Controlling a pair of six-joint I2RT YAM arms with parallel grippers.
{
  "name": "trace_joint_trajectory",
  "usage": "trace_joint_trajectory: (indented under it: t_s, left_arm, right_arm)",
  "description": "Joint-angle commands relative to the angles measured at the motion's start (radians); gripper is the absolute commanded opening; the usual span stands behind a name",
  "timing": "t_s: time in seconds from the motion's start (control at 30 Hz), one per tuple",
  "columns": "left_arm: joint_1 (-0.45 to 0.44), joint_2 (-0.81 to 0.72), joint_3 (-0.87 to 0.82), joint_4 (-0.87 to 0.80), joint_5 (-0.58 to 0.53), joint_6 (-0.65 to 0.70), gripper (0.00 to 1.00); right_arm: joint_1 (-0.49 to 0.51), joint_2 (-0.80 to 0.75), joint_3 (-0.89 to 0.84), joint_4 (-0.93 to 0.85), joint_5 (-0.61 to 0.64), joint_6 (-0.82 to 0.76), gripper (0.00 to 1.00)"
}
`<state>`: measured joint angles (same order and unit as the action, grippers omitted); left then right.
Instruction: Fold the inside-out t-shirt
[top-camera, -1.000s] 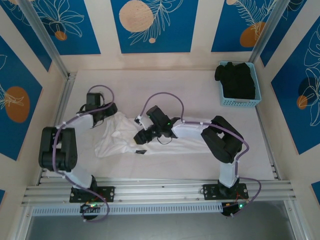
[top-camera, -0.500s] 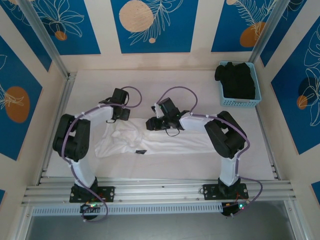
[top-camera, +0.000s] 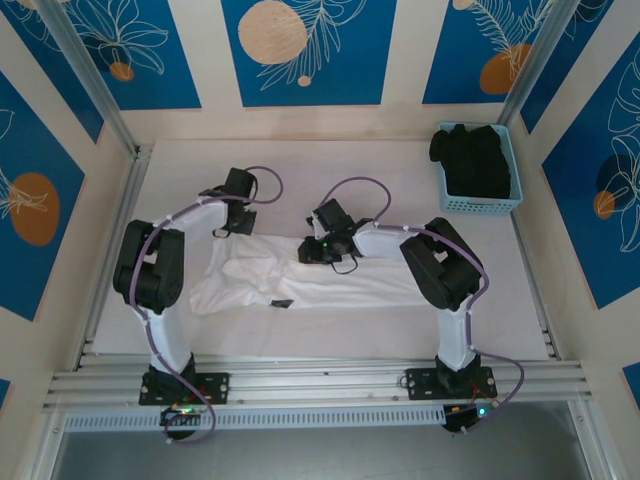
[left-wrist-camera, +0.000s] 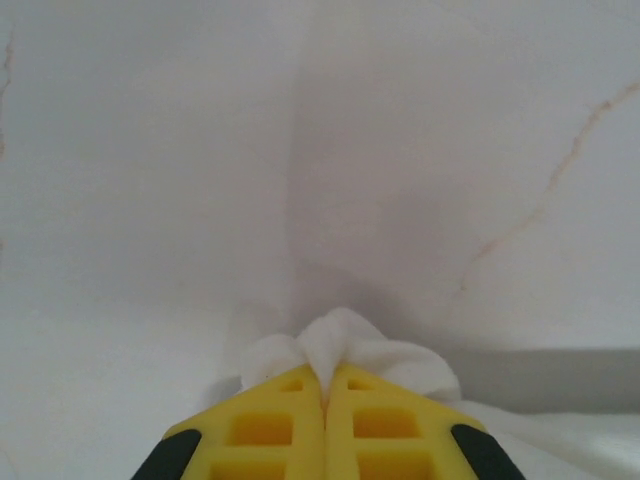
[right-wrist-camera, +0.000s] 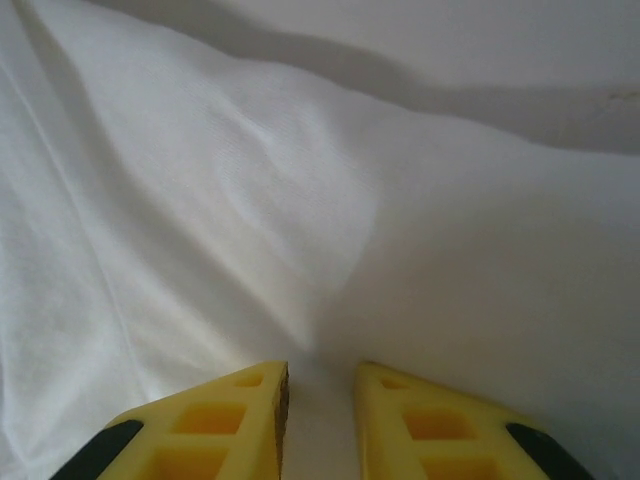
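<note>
Inside-out t-shirt (top-camera: 330, 285), white and wrinkled, lies flat on the table (top-camera: 380, 170) at mid-depth, left of centre. Long axis runs left-right, parallel to the near edge. Left end is broad and bunched, right end tapers into a narrower strip; collar vs hem direction unclear. Small dark tag (top-camera: 281, 303) sits on the near edge, left of middle. Left gripper (top-camera: 236, 224) is at the far-left corner of the cloth, jaws closed tight on a small pinch of t-shirt (left-wrist-camera: 340, 340) between the yellow fingers (left-wrist-camera: 265, 425). Right gripper (right-wrist-camera: 320, 375) is down on the far edge near the middle, jaws at a narrow gap with fabric lying in it; whether it is clamped is unclear. Blue basket (top-camera: 447, 200) holding a black garment (top-camera: 472, 160) sits at far right, well apart.
</note>
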<state>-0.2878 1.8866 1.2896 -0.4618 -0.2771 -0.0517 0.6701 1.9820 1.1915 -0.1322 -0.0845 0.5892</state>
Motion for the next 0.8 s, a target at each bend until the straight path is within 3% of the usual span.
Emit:
trace_joint_trajectory:
  t_s: [0.0, 0.13, 0.3, 0.53, 0.77]
  left_arm:
    - [0.073, -0.017, 0.021, -0.005, 0.086, -0.075, 0.00]
    - [0.161, -0.053, -0.031, 0.076, 0.279, -0.193, 0.00]
    - [0.246, -0.061, -0.103, 0.191, 0.485, -0.311, 0.08]
    - [0.325, -0.076, -0.162, 0.248, 0.527, -0.366, 0.11]
    - [0.385, -0.130, -0.227, 0.304, 0.499, -0.417, 0.35]
  right_arm:
    - [0.003, 0.017, -0.010, -0.079, 0.033, 0.026, 0.24]
    - [0.006, 0.020, -0.018, -0.096, 0.059, 0.036, 0.21]
    - [0.010, 0.022, -0.020, -0.116, 0.079, 0.038, 0.15]
    - [0.014, 0.016, -0.026, -0.132, 0.094, 0.031, 0.10]
    - [0.016, 0.014, -0.024, -0.135, 0.093, 0.025, 0.10]
